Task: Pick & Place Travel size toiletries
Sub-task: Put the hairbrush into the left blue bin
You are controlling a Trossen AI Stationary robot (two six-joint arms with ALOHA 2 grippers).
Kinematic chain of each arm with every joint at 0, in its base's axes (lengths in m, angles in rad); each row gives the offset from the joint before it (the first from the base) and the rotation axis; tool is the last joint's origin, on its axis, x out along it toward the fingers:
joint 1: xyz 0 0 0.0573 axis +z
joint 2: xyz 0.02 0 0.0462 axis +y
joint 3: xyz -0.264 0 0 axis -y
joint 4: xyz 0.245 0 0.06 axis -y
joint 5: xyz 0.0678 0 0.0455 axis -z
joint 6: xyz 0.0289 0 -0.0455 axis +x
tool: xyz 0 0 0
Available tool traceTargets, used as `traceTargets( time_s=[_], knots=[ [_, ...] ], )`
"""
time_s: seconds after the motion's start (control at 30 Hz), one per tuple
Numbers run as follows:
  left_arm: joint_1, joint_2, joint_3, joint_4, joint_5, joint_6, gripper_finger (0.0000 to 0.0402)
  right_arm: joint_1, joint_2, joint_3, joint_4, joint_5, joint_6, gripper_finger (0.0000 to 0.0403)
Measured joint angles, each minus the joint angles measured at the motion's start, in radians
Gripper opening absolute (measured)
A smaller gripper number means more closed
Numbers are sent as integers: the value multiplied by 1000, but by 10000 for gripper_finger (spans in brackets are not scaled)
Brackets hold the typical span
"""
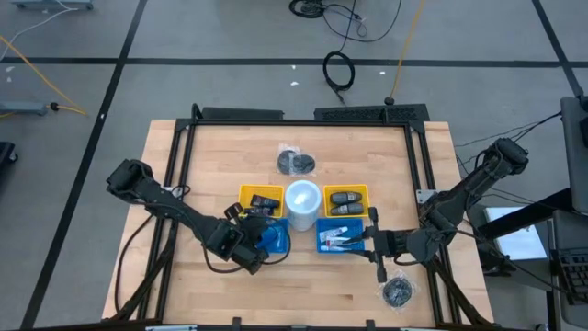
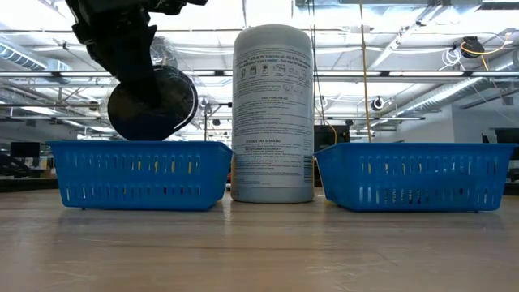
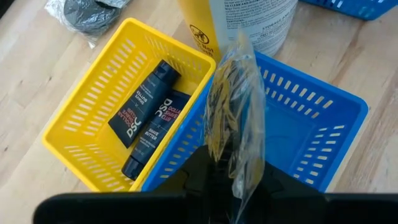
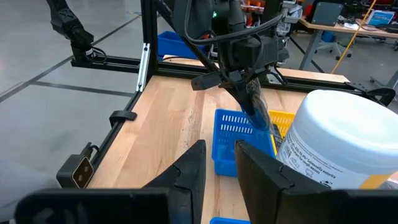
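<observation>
Toiletries (image 1: 336, 241) lying in right blue basket (image 1: 323, 225), beside right hand (image 1: 377, 241), fingers slightly apart, holding nothing. Left hand (image 1: 260, 237) hovering above left blue basket (image 3: 323, 118), pinching clear bag (image 3: 239, 118) with round black item inside; tube markings too small to make out.

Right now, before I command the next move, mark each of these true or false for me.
1. The left gripper holds a clear bag above the left blue basket. True.
2. The yellow basket beside it holds white tubes. False: it holds dark packets.
3. The white canister stands between the two blue baskets. True.
4. The right gripper carries a tube. False: nothing sits between its fingers.
</observation>
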Motion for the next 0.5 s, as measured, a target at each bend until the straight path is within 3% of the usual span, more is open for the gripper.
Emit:
traceTargets(
  time_s=[0.2,0.5],
  knots=[
    [0,0,0,0,3,2,81,0,0,0,0,0,0,78],
    [11,0,0,0,4,3,192,0,0,0,0,0,1,78]
  ],
)
